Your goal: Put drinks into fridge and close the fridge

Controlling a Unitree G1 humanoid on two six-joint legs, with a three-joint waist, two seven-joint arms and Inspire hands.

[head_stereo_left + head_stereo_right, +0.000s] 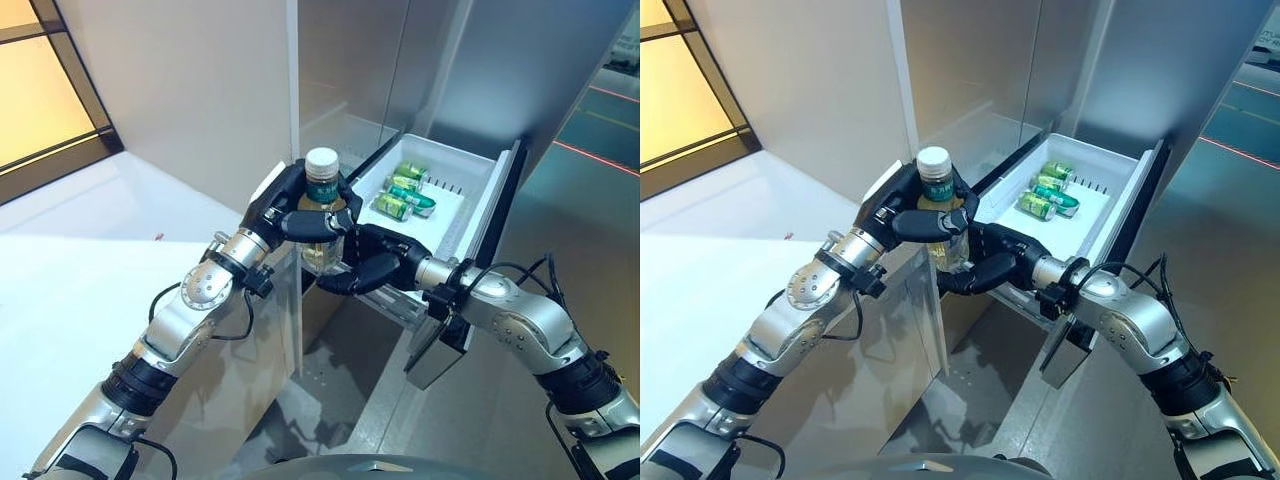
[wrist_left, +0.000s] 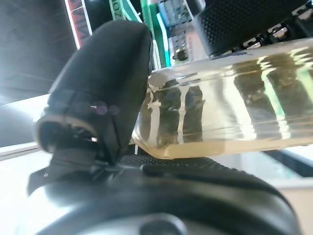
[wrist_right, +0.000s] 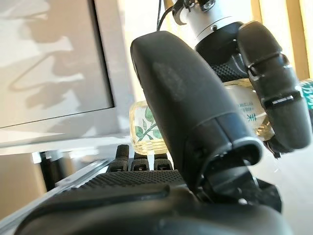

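A clear bottle (image 1: 323,180) with a white cap, a green label and pale yellow drink stands upright in the air just left of the open white fridge drawer (image 1: 470,165). My left hand (image 1: 288,208) is curled round its upper half. My right hand (image 1: 385,262) is spread open beside its lower half, not yet closed on it. The left wrist view shows the bottle (image 2: 234,112) lying against my left hand's thumb (image 2: 107,88). The right wrist view shows the bottle (image 3: 146,125) past my right hand's thumb (image 3: 190,112). Green cans (image 1: 404,192) lie in the drawer.
The drawer is pulled out of a steel-fronted fridge (image 1: 480,60), its dark front panel (image 1: 505,200) facing right. A white counter (image 1: 80,290) lies to the left, beside a grey wall panel (image 1: 200,90). Grey floor shows below the drawer.
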